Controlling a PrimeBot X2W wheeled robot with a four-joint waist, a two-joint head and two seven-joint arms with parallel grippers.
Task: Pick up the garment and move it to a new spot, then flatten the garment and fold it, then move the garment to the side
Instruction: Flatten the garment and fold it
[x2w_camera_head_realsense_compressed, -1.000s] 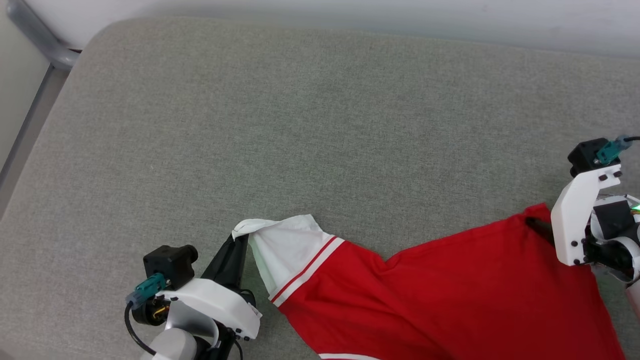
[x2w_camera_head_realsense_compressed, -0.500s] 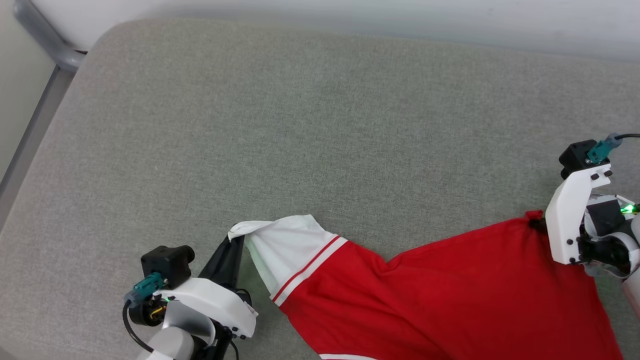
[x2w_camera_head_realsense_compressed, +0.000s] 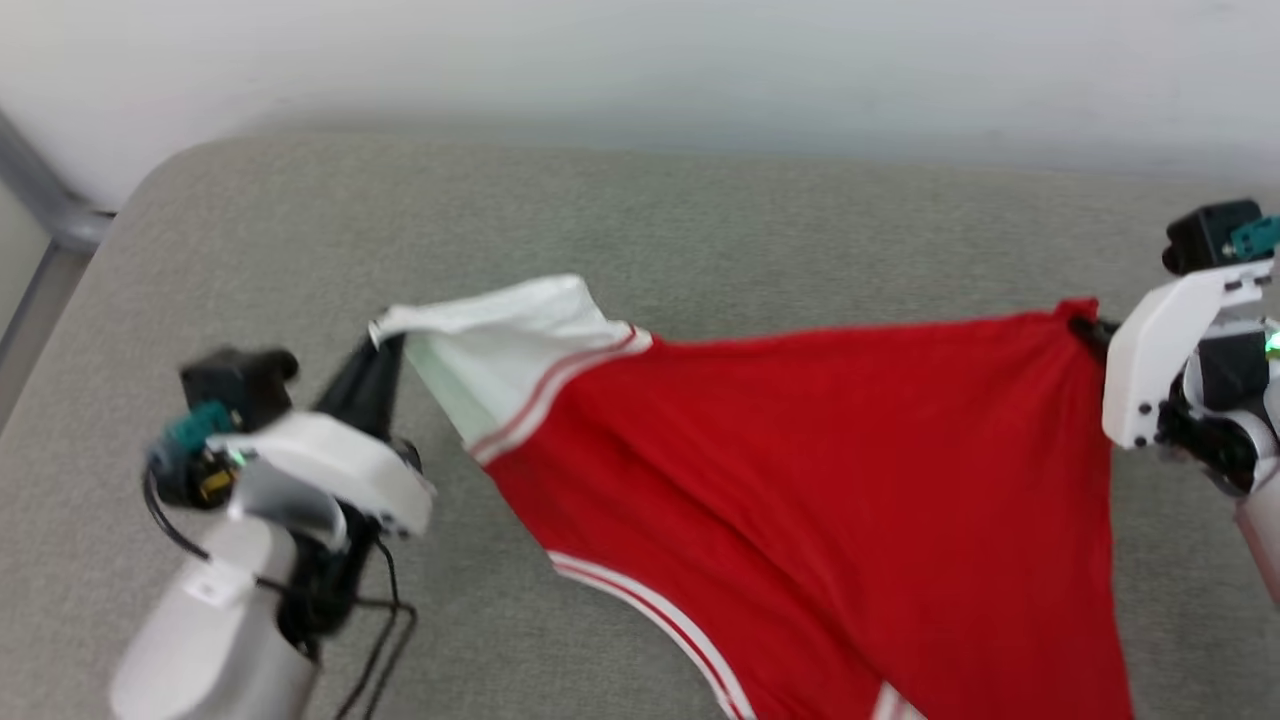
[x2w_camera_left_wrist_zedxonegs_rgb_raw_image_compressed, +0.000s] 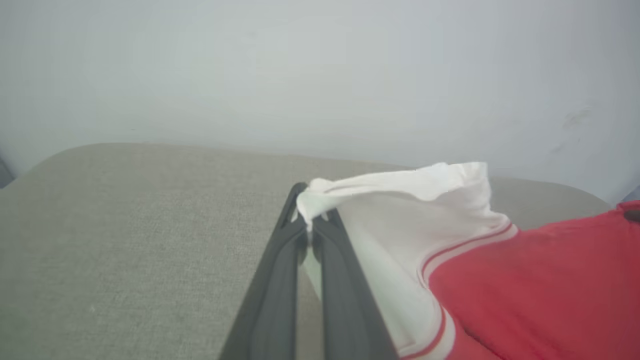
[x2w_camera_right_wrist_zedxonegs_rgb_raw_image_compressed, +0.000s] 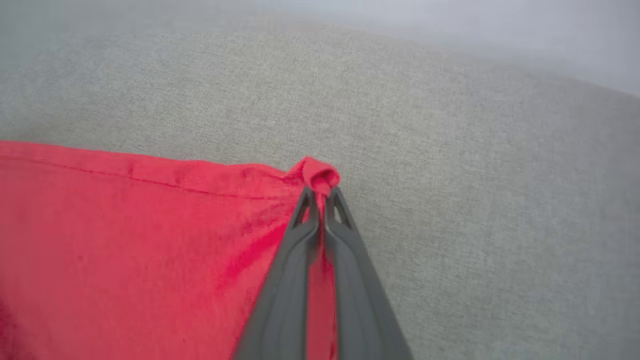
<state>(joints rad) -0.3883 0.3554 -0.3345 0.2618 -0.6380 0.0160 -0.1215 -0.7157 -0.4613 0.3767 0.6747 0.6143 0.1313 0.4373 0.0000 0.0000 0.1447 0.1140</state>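
My left gripper (x2w_camera_head_realsense_compressed: 383, 345) is pressed together on the cuff of the white sleeve (x2w_camera_head_realsense_compressed: 500, 335). My right gripper (x2w_camera_head_realsense_compressed: 1085, 328) pinches a bunched red corner (x2w_camera_right_wrist_zedxonegs_rgb_raw_image_compressed: 320, 175) of the shirt (x2w_camera_head_realsense_compressed: 800, 450). The shirt hangs between the two, its top edge pulled nearly straight above the grey padded surface (x2w_camera_head_realsense_compressed: 700, 215). The rest slopes in a long triangle toward the near edge of the surface. I cannot tell whether the low part rests on the surface.

I judge the cloth to be light, thin and fully limp. It holds no shape of its own, sags wherever I do not hold it, and gives a little when pulled. It is not fragile, but each grip is only a small fold between narrow fingers, so a hard tug could slide it out.

The stitched edges are the safest places to hold: the cuff band, the hem and the corners where layers double up. A sleeve and a far corner make it hang skewed. For laying it flat on the surface, two corners of the same edge would serve better.
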